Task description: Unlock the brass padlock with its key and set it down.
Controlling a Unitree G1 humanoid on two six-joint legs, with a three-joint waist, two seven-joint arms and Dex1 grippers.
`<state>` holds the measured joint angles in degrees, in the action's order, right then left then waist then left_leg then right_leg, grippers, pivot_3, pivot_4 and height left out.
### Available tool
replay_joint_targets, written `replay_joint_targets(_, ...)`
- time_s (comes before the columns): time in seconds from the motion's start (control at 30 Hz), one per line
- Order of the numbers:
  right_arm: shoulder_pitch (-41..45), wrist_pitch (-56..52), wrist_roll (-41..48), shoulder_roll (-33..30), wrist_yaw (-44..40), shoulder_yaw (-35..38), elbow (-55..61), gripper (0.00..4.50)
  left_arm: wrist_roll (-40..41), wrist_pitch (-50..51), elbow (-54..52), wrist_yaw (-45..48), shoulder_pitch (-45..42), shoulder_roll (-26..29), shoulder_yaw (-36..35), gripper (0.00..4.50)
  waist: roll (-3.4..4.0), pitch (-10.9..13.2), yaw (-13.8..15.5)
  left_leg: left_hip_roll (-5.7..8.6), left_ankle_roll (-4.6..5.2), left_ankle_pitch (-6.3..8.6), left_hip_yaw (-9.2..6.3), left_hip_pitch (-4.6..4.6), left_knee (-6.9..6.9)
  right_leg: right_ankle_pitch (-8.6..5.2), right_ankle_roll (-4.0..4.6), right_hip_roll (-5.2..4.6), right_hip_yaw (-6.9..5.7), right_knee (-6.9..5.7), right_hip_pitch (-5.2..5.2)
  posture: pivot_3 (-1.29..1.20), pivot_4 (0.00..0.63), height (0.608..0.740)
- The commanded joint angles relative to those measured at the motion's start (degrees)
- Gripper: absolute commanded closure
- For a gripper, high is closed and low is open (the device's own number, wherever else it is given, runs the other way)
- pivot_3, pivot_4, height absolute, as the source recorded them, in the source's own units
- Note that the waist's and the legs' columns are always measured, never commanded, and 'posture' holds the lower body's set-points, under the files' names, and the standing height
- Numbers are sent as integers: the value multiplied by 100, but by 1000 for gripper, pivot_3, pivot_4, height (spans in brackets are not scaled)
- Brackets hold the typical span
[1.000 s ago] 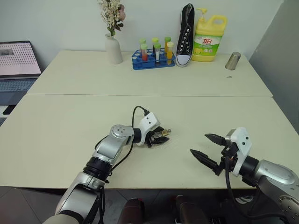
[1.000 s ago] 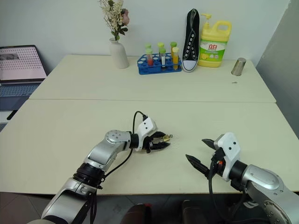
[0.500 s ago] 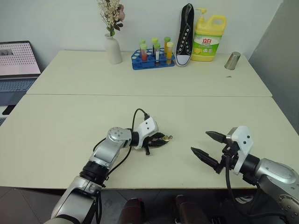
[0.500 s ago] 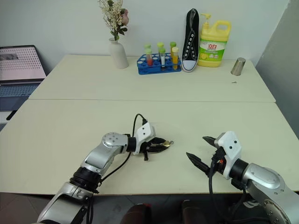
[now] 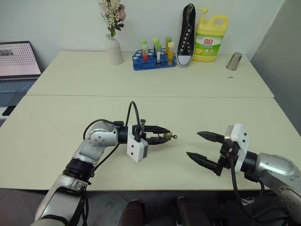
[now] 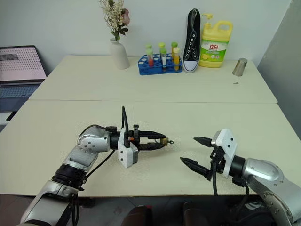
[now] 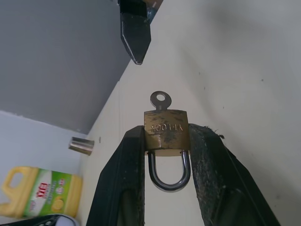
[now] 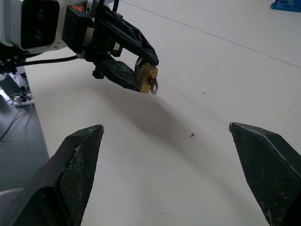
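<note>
My left gripper is shut on the brass padlock and holds it level above the near table. The fingers pinch the golden body from both sides. Its silvery shackle loops back between them. The key sticks out of the padlock's far end, ring outward, toward my right gripper. That gripper hovers open a short way to the right, with nothing between its fingertips. The right wrist view looks straight at the padlock and key.
Along the far table's back edge stand a white vase with flowers, a blue tube rack, a black shoe, a yellow detergent bottle and a metal cup. A laptop sits at the far left.
My left gripper has lifted the padlock off the table and rolled over, so its wrist housing now faces the table's near edge. The right gripper has turned slightly toward it and stays open.
</note>
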<state>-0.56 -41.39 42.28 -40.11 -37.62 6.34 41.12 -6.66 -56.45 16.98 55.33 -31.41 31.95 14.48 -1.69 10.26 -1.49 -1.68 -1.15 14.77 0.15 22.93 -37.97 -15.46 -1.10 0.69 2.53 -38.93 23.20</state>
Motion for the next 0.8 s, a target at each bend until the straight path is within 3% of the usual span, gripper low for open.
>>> replay_joint_targets(0.03, 436, -175, 285, 112, -67, -258, -80, 0, -367, -604, -59, -531, -40, 123, -197, 3536, 0, 0, -11, 0, 0, 0, 0, 0, 0, 0, 0, 0, 1, 0, 0, 0, 150, 740)
replay_joint_targets(0.27, 1224, -524, 512, 387, -90, -635, -653, 0, -692, -608, -260, -1202, 87, 182, -245, 3536, 0, 0, -13, -2, 0, 0, 0, 0, -1, 1, 0, 0, -2, -1, 0, 0, 150, 740)
replay_joint_targets(0.77, 1768, -627, 464, 635, -437, -1016, -1191, 0, -838, -430, -357, -1583, 182, 409, 8, 3536, 0, 0, -12, -4, 0, 0, 0, 0, 0, 2, 0, -1, -4, -3, 1, 0, 150, 740)
replay_joint_targets(0.8, 1791, -628, 459, 654, -448, -1024, -1215, 181, -831, -426, -369, -1586, 187, 416, 23, 3536, 1, 0, -12, -4, 0, 0, 0, -1, 0, 2, 0, -1, -4, -3, 1, 0, 150, 740)
